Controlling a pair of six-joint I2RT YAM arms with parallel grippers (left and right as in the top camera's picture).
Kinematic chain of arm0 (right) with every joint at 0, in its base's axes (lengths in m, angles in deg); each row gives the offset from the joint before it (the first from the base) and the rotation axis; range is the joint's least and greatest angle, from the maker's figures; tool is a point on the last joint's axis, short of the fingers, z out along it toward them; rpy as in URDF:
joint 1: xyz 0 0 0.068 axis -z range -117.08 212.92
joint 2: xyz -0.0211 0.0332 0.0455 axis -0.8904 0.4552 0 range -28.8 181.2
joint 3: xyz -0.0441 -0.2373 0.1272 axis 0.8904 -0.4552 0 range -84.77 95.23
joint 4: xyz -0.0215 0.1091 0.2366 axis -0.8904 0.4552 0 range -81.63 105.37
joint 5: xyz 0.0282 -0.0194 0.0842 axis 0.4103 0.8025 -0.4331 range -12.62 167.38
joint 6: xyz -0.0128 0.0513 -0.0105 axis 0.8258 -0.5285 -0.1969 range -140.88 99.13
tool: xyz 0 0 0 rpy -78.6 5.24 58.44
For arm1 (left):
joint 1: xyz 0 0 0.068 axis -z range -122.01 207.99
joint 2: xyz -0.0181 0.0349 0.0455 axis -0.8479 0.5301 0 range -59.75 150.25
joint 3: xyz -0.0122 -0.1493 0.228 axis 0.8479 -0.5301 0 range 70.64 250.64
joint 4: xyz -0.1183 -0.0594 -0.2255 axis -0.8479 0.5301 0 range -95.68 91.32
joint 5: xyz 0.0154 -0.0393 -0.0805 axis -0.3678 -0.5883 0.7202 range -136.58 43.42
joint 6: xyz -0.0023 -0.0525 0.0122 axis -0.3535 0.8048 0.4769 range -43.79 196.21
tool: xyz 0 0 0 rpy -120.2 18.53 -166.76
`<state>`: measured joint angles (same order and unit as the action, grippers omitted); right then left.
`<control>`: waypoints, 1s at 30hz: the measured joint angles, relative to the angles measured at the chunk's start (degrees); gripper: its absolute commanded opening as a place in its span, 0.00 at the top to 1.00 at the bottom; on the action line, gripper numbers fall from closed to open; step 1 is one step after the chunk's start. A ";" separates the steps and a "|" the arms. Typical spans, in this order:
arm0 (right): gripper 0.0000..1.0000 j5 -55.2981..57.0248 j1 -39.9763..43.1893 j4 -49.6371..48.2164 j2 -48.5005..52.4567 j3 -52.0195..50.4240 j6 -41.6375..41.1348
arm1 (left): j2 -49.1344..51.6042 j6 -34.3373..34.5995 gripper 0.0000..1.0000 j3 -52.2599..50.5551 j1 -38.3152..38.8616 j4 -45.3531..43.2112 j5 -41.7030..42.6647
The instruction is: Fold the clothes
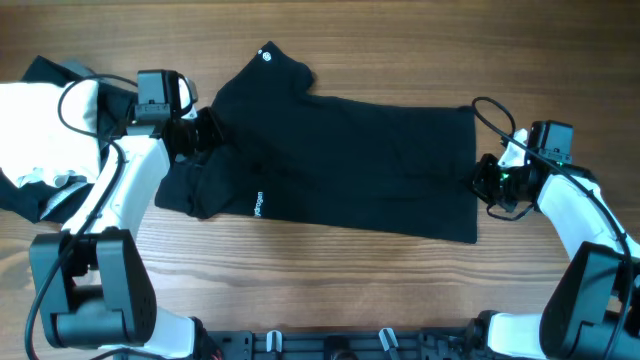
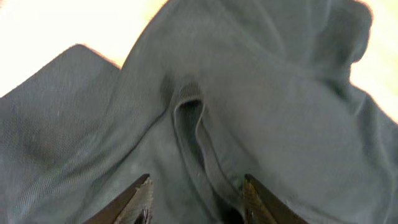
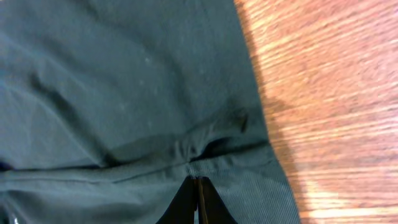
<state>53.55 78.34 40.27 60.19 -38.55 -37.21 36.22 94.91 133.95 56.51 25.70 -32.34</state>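
The folding has hardly begun. The big black piece of clothing [image 1: 350, 160] lies spread out in the middle of the wooden table [image 1: 400, 290]. Most of it is flat, but its left end is bunched up and no neat fold shows yet. A pile of white and black clothes [image 1: 30, 110] waits at the far left edge, so there is a lot left to do. The left gripper [image 1: 205, 133] sits over the bunched end, and the right gripper [image 1: 487, 180] is at the flat right edge. From above you can see the small round white mark [image 1: 267, 55] and the white letters [image 1: 257, 204], but not what the fingers are doing. The left wrist camera shows that: the left gripper [image 2: 198, 196] has its fingers spread wide over a raised ridge of cloth [image 2: 189, 124], holding nothing. The right wrist camera shows the right gripper [image 3: 198, 199] with its fingers pressed tight together at the hem [image 3: 124, 168]. It seems to be pinching nothing, though the very tips are hard to see.
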 measured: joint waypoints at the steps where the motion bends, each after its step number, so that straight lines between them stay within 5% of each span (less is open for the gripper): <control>1: 0.94 -0.15 0.00 0.72 -0.46 0.02 0.04 | -0.17 -0.17 0.77 0.09 0.00 1.01 0.28; 4: 0.94 -0.57 0.00 3.08 -4.37 0.31 0.22 | -1.62 -1.09 0.96 0.63 0.96 6.99 1.57; 20: 0.93 -0.79 0.00 5.38 -9.60 1.31 0.20 | 4.63 -5.01 0.96 -1.77 17.42 8.61 -3.96; 30: 0.93 -0.81 0.00 5.38 -9.60 1.31 0.20 | 9.38 -5.16 0.96 -2.21 17.44 -9.68 -7.76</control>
<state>52.74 78.34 45.64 50.59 -37.24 -37.02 45.59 89.75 131.75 73.95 16.02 -40.10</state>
